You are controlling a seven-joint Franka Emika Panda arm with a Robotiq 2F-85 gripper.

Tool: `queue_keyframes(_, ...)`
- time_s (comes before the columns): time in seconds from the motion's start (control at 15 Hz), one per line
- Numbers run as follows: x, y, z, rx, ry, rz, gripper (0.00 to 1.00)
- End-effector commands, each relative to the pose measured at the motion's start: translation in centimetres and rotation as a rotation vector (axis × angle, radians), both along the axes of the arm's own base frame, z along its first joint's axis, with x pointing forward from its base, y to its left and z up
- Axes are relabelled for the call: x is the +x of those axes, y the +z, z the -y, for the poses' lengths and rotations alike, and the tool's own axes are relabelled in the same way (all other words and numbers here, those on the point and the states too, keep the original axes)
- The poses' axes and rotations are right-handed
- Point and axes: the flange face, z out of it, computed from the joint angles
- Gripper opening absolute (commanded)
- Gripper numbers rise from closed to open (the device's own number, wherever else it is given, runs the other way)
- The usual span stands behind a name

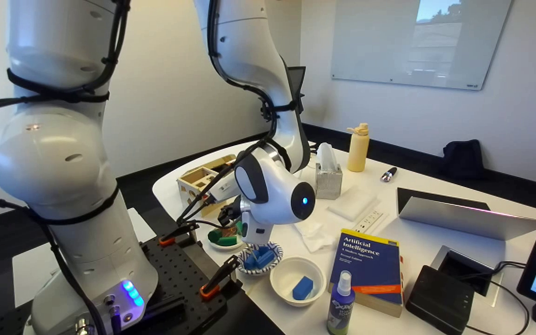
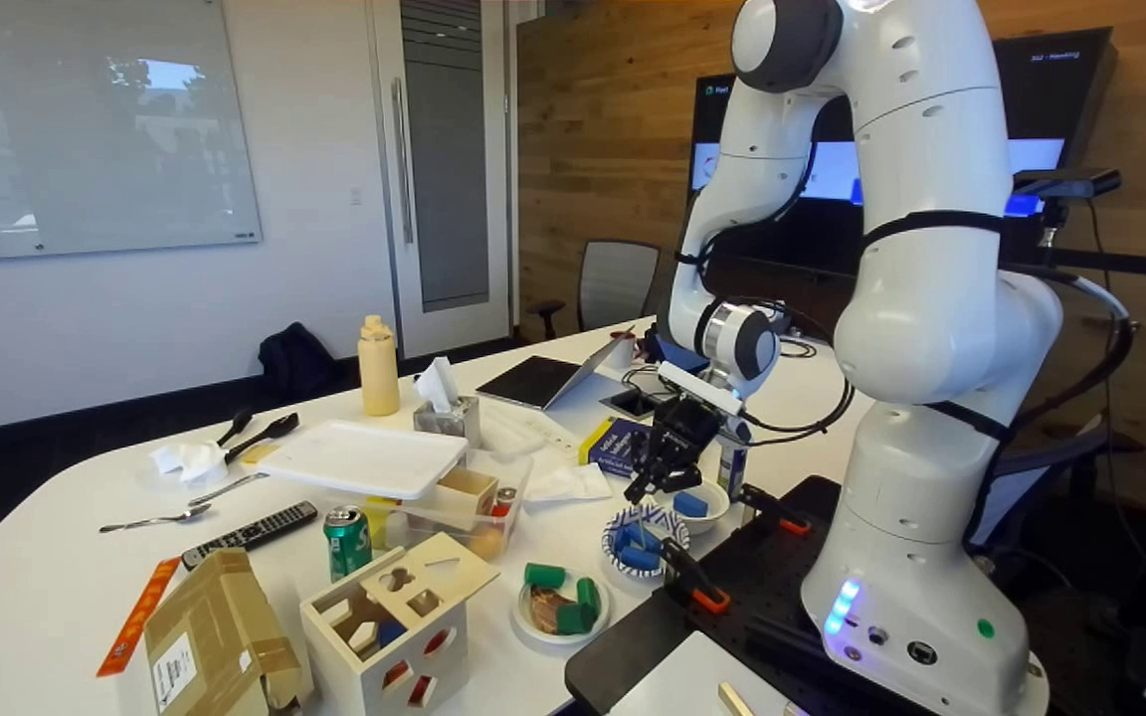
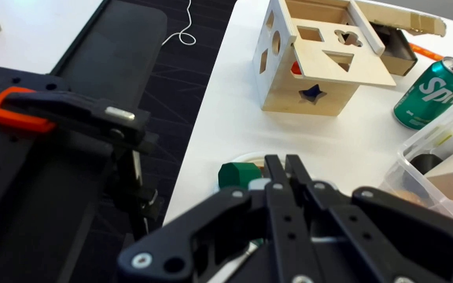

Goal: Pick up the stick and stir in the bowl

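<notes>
Step in hand (judged): stirring, under way; pickup already done.
The gripper [image 3: 282,159] hangs tilted near, seemingly above, the blue-patterned bowl [image 1: 279,256]; its 2 fingers are drawn together, a thin slit at the tips, and I cannot tell whether anything is clamped there. In an exterior view, what looks like a thin pale stick [image 1: 252,252] slants over or in that bowl; contact with the fingers is hidden. Task bowl, as I read it: the blue-patterned bowl holding blue pieces. Next move calls for: check the grip, keep the tip among the pieces, go on circling gently.
</notes>
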Motion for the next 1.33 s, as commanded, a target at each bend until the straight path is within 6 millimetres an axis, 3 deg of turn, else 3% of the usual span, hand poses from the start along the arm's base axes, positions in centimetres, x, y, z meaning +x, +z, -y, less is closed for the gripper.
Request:
queue_keyframes(0.0,0.1,0.6,1.0,-0.029,-0.047,0.024,0.02)
queue_keyframes(0.4,0.9,0.8,1.0,-0.027,-0.061,0.146,0.02)
queue_keyframes(0.73,0.9,0.2,0.3,0.087,-0.072,0.136,0.02)
queue_keyframes(1.0,0.1,-0.1,0.2,0.127,-0.090,0.078,0.02)
queue_keyframes(1.27,-1.6,-0.7,1.5,0.060,-0.137,0.019,0.02)
